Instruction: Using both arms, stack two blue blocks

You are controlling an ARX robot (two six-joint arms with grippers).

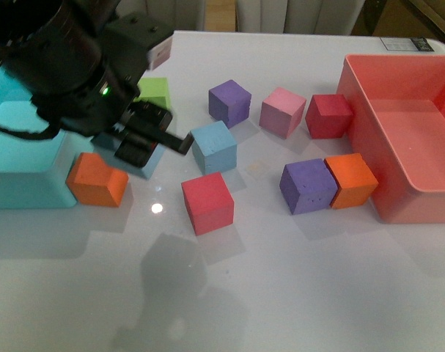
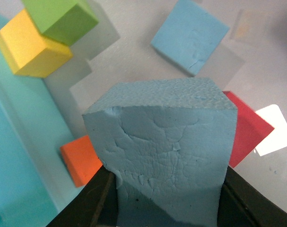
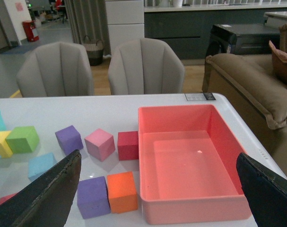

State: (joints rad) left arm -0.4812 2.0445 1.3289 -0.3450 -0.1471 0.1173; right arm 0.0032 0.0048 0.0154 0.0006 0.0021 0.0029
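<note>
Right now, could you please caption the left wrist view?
Left hand clamps one blue block; the second blue block lies free beyond it.

bright, even light | small glare on table (image 1: 281,279) | soft shadows | sharp

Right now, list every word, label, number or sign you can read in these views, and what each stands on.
Nothing here reads as legible text.
Dark label on the table's far edge: print too small to read.
Pink wall sign in the room behind: blurred, unreadable.
White tag on the left arm: too blurred to read.
</note>
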